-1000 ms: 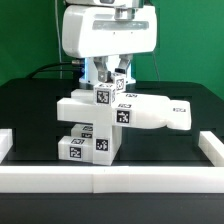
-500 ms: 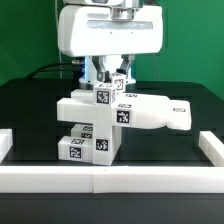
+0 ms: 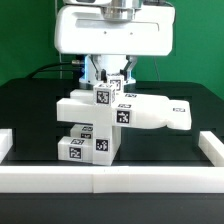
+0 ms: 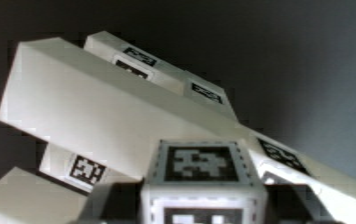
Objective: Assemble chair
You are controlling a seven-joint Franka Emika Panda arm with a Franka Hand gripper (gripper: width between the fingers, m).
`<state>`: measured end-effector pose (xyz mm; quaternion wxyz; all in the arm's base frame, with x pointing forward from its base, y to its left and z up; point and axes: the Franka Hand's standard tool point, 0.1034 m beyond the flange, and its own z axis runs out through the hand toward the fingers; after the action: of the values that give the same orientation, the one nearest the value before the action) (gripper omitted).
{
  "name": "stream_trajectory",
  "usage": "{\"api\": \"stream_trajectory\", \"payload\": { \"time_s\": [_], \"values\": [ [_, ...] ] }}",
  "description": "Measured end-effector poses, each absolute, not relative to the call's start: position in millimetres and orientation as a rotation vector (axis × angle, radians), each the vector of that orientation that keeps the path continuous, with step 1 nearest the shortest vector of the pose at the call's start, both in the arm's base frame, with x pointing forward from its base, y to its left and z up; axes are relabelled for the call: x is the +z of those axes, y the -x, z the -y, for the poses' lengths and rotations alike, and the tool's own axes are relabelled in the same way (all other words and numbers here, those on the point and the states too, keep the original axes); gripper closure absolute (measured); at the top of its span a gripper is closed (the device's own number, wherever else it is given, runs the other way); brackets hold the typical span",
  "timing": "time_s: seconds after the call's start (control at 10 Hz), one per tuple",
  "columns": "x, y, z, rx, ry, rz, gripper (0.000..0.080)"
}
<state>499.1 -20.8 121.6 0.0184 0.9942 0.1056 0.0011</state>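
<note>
The partly joined chair [image 3: 135,112] stands in the middle of the black table: a white tagged slab lies across stacked tagged blocks [image 3: 85,145]. A small white tagged bar [image 3: 108,95] stands upright on the slab's back part. My gripper [image 3: 110,80] hangs straight above and is shut on that bar, one finger on each side. In the wrist view the bar's tagged end [image 4: 201,165] fills the space inside my gripper [image 4: 201,200], and the slab [image 4: 104,100] with its tags runs slantwise behind it.
A low white border rail [image 3: 110,178] runs along the table's front, with side pieces at the exterior view's left [image 3: 5,143] and right [image 3: 212,150]. A green wall stands behind the arm.
The gripper's white body has turned in the exterior view. The bar has turned with it; the other chair parts stay where they were.
</note>
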Motion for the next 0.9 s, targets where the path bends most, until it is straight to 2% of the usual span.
{"api": "stream_trajectory", "payload": {
  "time_s": [0.3, 0.9],
  "values": [
    [121.3, -499.0, 19.7, 0.011, -3.105, 0.123, 0.0514],
    [120.9, -499.2, 17.7, 0.020, -3.037, 0.699, 0.0514]
  ]
}}
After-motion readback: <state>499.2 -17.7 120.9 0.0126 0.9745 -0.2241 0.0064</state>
